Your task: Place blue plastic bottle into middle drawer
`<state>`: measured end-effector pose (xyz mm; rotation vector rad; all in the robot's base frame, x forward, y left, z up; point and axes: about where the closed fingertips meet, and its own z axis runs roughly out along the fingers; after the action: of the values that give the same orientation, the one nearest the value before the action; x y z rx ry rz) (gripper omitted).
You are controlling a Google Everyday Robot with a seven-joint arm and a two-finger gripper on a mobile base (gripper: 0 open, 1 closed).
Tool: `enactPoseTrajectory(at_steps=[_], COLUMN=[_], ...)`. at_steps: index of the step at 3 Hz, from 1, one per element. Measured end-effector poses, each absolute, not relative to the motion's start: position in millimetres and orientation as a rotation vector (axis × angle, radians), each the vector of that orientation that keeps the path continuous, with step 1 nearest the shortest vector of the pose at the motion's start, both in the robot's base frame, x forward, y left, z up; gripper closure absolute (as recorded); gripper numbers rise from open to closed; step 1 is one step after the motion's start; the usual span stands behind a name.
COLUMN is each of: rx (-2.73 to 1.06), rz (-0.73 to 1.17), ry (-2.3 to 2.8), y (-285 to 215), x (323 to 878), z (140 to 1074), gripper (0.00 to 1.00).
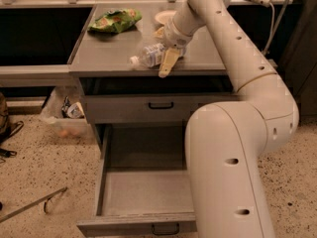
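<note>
**A:** Where was the pincer [166, 58] at that moment?

**B:** Up over the desk [109, 53], at the end of the pale arm [233, 48], which reached in from the right. It sat right against the blue plastic bottle [148, 55], at the bottle's thicker end, near the desk's front edge.

**A:** Clamped on it, or apart?

**B:** Apart, though I could not tell whether it was closing. The pincer touched the bottle.

**A:** And how did the bottle lie?

**B:** On its side on the desk top, white cap pointing left and a little toward the front edge.

**A:** What about the drawer?

**B:** The middle drawer [143, 192] stood pulled well out, low in the view, directly beneath the desk's front. Its flat front panel carried a small black loop handle [165, 228]. The thick lower part of the arm covered the drawer's right side. The upper drawer [133, 110], one level higher, was shut.

**A:** What else was around?

**B:** A green snack bag [115, 21] lay at the back left of the desk, well apart from the bottle. A pale dish [163, 17] sat just behind the pincer. On the floor [39, 167], left of the cabinet, stood a clear plastic bin [62, 118], and a thin rod [29, 208] lay nearer the camera.
</note>
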<state>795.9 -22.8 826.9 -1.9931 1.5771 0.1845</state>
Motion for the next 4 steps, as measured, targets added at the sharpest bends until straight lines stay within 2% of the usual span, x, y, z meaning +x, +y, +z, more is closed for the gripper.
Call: enactPoseTrajectory(at_steps=[3,4], rx=[-1.992,-1.866], rz=[0.184,0.209], ry=[1.576,1.498], y=[-23,-37], x=[795,778], z=[833,882], gripper=[0.88,1.0])
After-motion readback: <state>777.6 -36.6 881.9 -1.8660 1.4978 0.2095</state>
